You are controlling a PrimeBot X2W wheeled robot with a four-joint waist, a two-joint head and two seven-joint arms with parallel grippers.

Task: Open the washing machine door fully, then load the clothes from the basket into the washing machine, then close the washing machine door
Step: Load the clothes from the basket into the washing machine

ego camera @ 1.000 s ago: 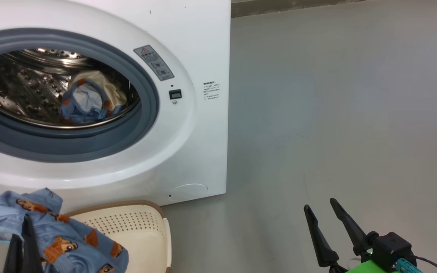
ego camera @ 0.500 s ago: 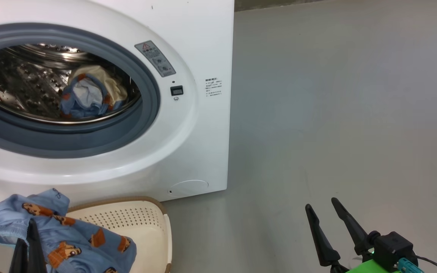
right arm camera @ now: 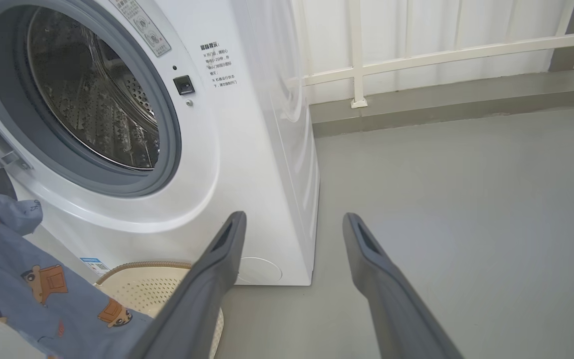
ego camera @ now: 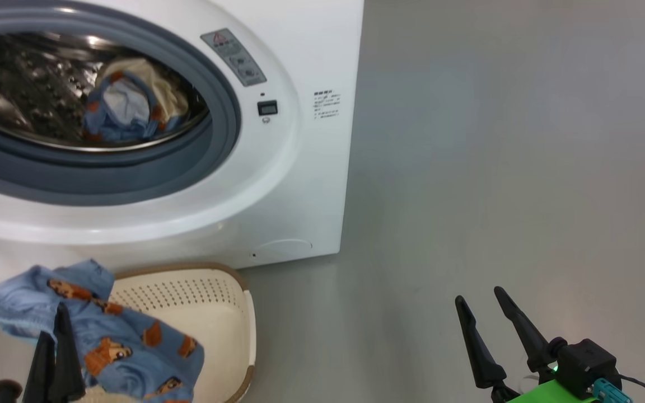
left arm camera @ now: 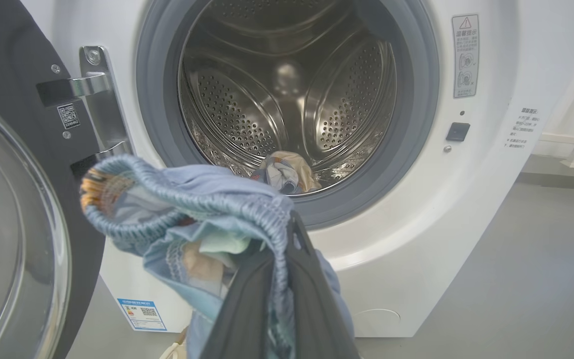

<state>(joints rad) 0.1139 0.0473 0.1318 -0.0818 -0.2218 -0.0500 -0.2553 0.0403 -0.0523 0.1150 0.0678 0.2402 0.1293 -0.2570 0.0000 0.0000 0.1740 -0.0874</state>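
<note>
The white washing machine stands with its door swung open to the left on its hinge. One blue and cream piece of the clothes lies at the front of the steel drum. My left gripper is shut on a light blue garment with orange-brown figures. It holds the garment above the cream basket, in front of the machine and below the opening. The left wrist view shows the garment bunched over my gripper. My right gripper hangs open over the floor to the right, holding nothing.
Bare grey floor stretches right of the machine. A white railing and wall run behind it. The basket's rim sits close against the machine's lower front, near the round cap.
The whole head picture has shifted, so the camera moved: machine and basket now sit higher in it. The left gripper still holds the garment over the basket. The right gripper has moved down a little with the camera.
</note>
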